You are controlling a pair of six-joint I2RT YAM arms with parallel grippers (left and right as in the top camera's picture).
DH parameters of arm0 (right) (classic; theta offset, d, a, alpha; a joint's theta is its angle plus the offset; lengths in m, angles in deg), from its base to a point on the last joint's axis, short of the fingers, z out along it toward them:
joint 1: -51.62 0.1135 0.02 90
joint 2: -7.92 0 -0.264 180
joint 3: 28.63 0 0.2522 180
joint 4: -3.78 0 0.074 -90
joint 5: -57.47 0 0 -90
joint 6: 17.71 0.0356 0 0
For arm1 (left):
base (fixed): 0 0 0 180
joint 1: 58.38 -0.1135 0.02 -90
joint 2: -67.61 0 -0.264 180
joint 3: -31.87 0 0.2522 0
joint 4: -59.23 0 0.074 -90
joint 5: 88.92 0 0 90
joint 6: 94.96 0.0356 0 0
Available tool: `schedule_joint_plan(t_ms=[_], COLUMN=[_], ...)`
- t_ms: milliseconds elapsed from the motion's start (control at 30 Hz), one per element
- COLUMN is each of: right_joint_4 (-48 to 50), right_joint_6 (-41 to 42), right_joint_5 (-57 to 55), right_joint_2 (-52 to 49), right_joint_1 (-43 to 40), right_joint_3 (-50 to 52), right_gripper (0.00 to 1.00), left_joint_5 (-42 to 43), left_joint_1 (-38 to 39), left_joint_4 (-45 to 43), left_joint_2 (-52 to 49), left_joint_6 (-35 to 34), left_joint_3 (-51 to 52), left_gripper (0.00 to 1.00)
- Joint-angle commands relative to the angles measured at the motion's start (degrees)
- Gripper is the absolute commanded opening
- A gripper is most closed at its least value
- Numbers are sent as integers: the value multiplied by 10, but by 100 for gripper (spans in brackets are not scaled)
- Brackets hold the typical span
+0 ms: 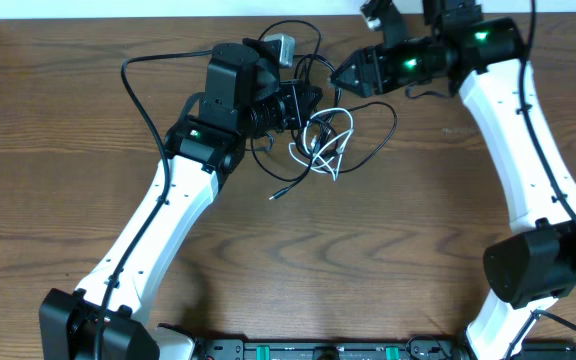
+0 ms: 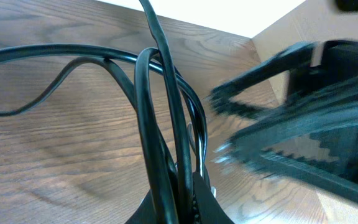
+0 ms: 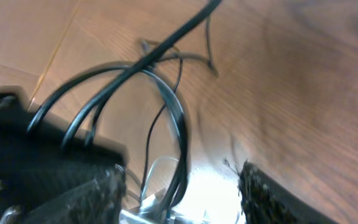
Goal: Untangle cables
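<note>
Found the left hand (image 1: 306, 102) set just left of the white cable (image 1: 318, 152), at the end of an arm stretched out long and almost straight. Its fingers were pressed together on a bundle of black cable (image 2: 143, 124) strands. Found the right hand (image 1: 338, 74) just beyond the white cable, on a sharply bent arm and aimed leftward. Its fingers (image 3: 263, 193) were spread, with black loops passing between them and nothing gripped. Saw the white cable bunched in small loops hanging in the air. Saw the black cable arcing wide to the right of the white cable and threading back through it. Noted one loose end (image 1: 273, 197) hanging to its near left, tip aimed away from it.
</note>
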Motion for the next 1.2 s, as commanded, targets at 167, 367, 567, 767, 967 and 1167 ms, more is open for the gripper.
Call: schedule_joint_plan(t_ms=[167, 367, 567, 767, 967, 1167], right_joint_4=[82, 71, 67, 67, 67, 95], right_joint_6=[129, 263, 273, 247, 225, 125], right_joint_5=[-175, -400, -413, -399, -374, -252], right_joint_2=[-5, -7, -7, -7, -7, -7], right_joint_1=[36, 21, -45, -103, -129, -126], right_joint_3=[81, 117, 164, 189, 189, 189], right_gripper=[53, 35, 28, 20, 18, 17], left_joint_5=[16, 15, 14, 14, 9, 1], left_joint_1=[-1, -8, -64, -122, -154, -151], left_joint_4=[-7, -4, 15, 46, 87, 131], left_joint_2=[8, 10, 27, 48, 49, 49], left_joint_6=[-10, 7, 8, 33, 68, 84], left_joint_3=[-3, -3, -3, -3, -3, -3], left_gripper=[7, 7, 7, 7, 7, 7])
